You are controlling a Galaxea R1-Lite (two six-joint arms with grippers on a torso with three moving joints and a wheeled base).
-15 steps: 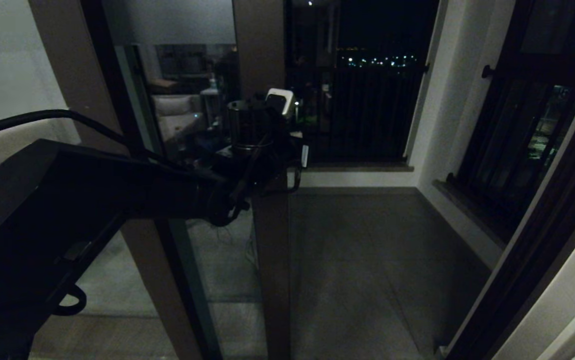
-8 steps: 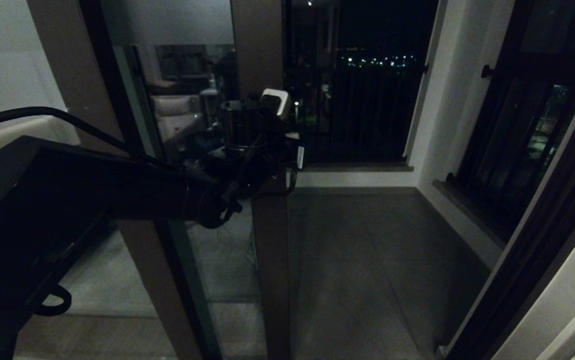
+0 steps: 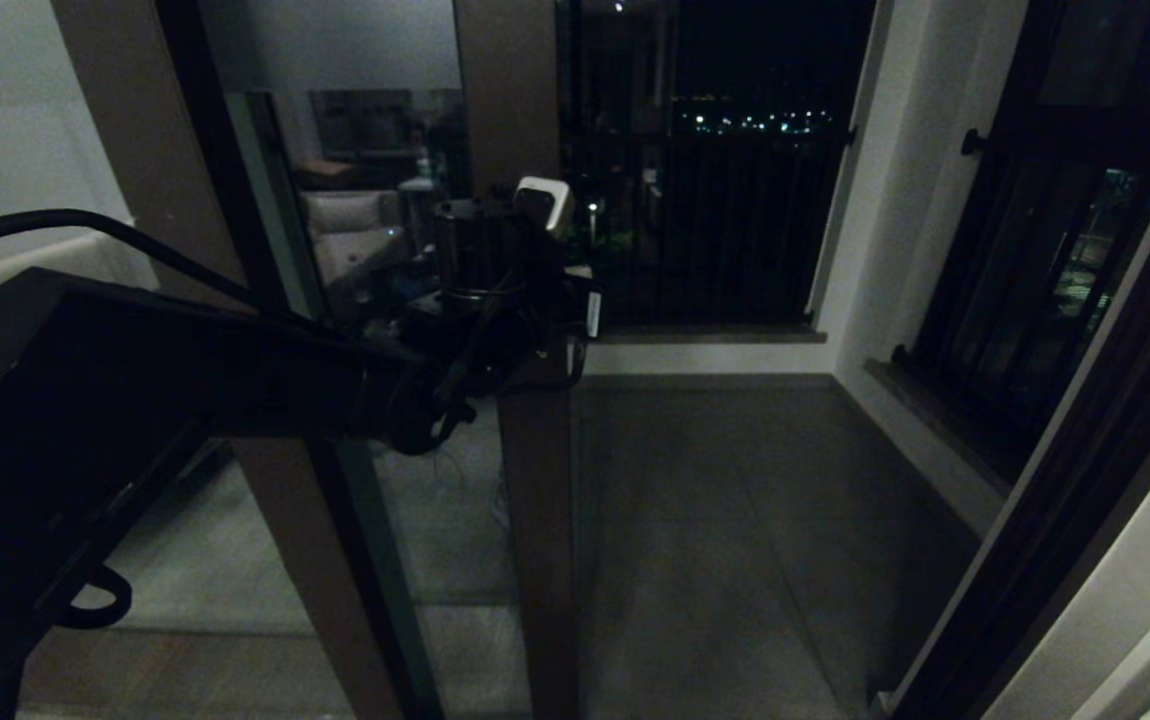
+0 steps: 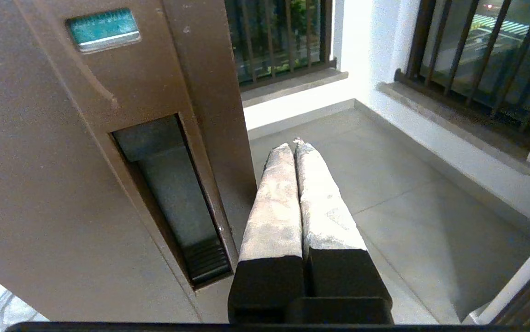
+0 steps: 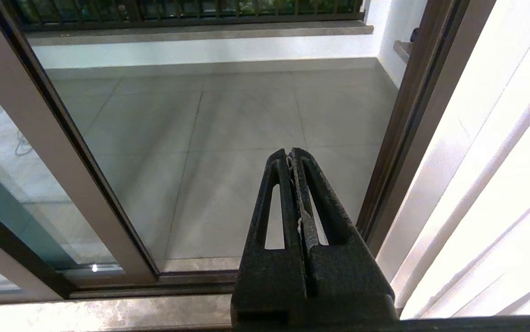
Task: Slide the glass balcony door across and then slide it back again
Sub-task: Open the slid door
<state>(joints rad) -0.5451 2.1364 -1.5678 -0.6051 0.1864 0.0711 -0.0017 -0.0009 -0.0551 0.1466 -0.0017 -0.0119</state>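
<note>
A: Head view first: where does the tall clear-glass balcony door in its dark brown frame [image 3: 525, 470] stand?

B: Its brown stile runs top to bottom just left of the middle, with the doorway to the grey-tiled balcony floor [image 3: 725, 520] standing wide to the stile's right. Behind the stile's left side sits a fixed brown-framed glass pane [image 3: 375, 200] reflecting a pale sofa.

A: Any bins, boxes, anything holding something?

B: Only the slim recessed handle pocket [image 4: 173, 198] cut into the stile, seen in the left wrist view; nothing lies in it.

A: And the left arm?

B: It reaches in from the left, roughly level, and ends at the stile at handle height. The left gripper [image 4: 293, 150] has its two worn, pale-coated fingers [image 4: 274, 203] pressed together, pinching nothing. They lie just beside the stile's free edge, on the doorway side of the pocket; whether they touch the frame I can't tell.

A: The right one?

B: The right gripper [image 5: 291, 154] shows in its own wrist view only, hanging low near the door's bottom track [image 5: 108, 281], black fingers closed on nothing, pointing at the floor beyond the stile.
</note>
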